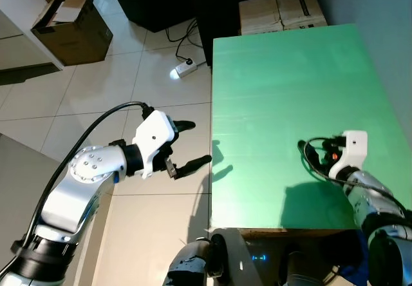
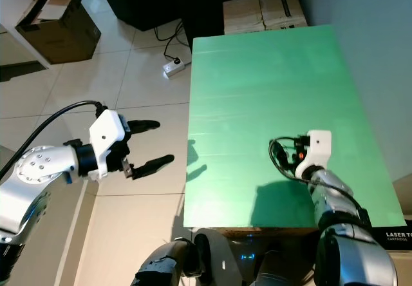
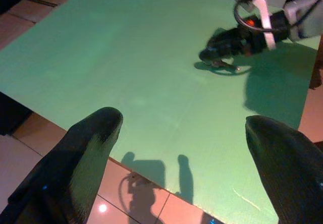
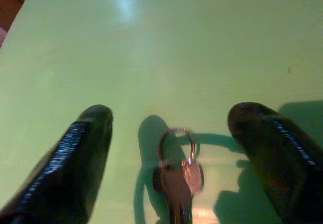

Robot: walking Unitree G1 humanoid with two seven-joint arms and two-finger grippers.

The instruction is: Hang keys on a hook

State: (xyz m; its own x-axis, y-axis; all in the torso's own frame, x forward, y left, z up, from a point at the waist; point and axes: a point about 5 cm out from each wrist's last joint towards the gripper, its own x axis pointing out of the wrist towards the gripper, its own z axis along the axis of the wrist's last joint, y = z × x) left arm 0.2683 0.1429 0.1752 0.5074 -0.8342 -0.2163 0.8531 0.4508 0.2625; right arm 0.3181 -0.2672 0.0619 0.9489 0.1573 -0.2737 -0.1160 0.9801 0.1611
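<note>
Presently, the right tool [image 4: 171,148] is held low over the green bench [image 1: 283,93], near its front right part, with both black fingers [image 4: 81,158] spread wide apart and nothing gripped between them. The keys [image 4: 176,176] are seen in the right wrist view lying flat on the bench surface between those two fingers, touched by neither; a metal ring is attached at the far end of the bunch, and a shadow is cast around it. From the left wrist view the same keys can be made out as a small dark shape on the bench directly under the right tool. The left tool [image 1: 187,145] is held out over the tiled floor [image 1: 129,80], just beside the bench's left edge, well above the height of the bench top, and its fingers are likewise released and parted, with nothing grasped. Its shadow is thrown on the bench edge. Farther back on the floor, an open cardboard box [image 1: 69,20], a white power strip [image 1: 184,69] with its cable, and closed cartons [image 1: 280,12] behind the bench are visible.
</note>
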